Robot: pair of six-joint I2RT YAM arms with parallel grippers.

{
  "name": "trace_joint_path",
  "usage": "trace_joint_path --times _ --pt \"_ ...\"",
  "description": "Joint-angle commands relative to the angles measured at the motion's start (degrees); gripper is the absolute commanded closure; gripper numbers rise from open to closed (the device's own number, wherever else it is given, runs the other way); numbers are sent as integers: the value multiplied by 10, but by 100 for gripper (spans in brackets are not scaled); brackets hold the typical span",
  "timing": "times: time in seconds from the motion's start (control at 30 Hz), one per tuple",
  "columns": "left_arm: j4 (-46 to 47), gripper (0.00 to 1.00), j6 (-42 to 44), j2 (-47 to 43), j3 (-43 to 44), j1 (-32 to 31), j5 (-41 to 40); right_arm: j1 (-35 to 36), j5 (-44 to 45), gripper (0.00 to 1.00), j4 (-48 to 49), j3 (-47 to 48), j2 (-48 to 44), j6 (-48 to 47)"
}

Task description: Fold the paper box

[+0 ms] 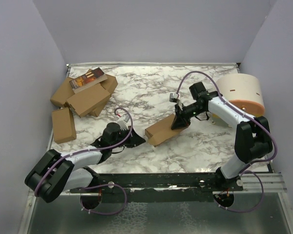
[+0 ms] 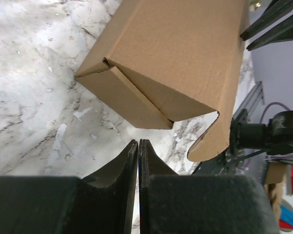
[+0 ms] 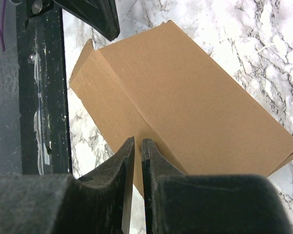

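Observation:
The paper box [image 1: 163,130] is a slim brown carton lying at an angle in the middle of the marble table. In the left wrist view its near end [image 2: 176,53] shows a folded side flap, and a rounded tab [image 2: 210,141] hangs loose. My left gripper [image 1: 140,141] [image 2: 138,142] is shut and empty, a short way off that end. My right gripper [image 1: 179,122] [image 3: 137,141] is slightly open with a small gap between the fingers. Its tips rest on the long top crease of the box [image 3: 195,107].
A heap of similar brown cartons [image 1: 85,95] lies at the back left with a small printed box [image 1: 88,79] on top. One more carton [image 1: 63,124] lies apart at the left. A white cylinder with an orange rim [image 1: 241,92] stands at the right. A black rail [image 1: 176,180] runs along the near edge.

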Motion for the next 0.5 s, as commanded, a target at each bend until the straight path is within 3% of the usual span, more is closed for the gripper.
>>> trace_joint_path --times 0.0,0.47 --pt "161 91 -82 27 -27 -2 29 1 -16 87 14 14 8 6" --pt "293 90 -117 167 15 -48 10 4 -5 87 17 10 17 8"
